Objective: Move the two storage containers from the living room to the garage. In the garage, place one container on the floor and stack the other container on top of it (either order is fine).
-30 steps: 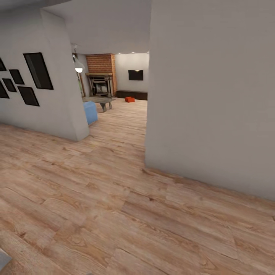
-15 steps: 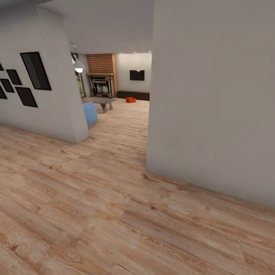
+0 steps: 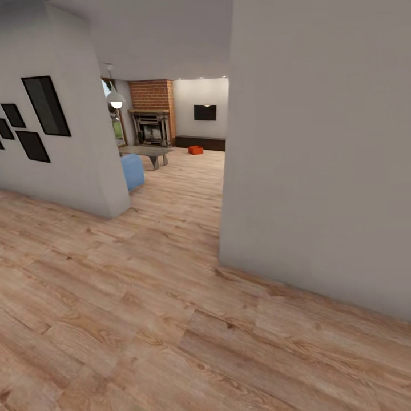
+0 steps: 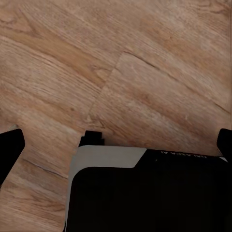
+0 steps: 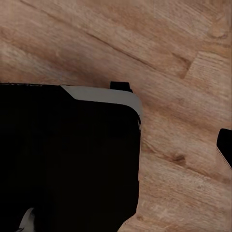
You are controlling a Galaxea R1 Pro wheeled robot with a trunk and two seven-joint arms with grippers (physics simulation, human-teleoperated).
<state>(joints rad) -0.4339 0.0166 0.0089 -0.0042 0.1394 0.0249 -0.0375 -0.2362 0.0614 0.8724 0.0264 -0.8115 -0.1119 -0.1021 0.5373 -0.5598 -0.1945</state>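
Note:
One orange-red storage container (image 3: 196, 150) sits far off on the living room's wood floor, in front of a low dark cabinet under the wall TV (image 3: 205, 112). It shows small through the opening between two white walls. My left gripper (image 4: 117, 147) hangs open over the plank floor, with a dark fingertip at each side edge of the left wrist view and nothing between them. My right gripper (image 5: 116, 145) also hangs over the planks; one fingertip (image 5: 225, 146) shows at the frame's edge, set wide. My black base (image 4: 145, 193) lies under both.
A white wall (image 3: 319, 160) stands close on the right and another with black picture frames (image 3: 57, 142) on the left. Between them a passage leads past a blue sofa end (image 3: 132, 171), a grey table (image 3: 145, 151) and a brick fireplace (image 3: 150, 114).
The head camera has moved forward and a little right: the left wall's picture frames have slid left and the right wall looms larger. The container has stayed where it was.

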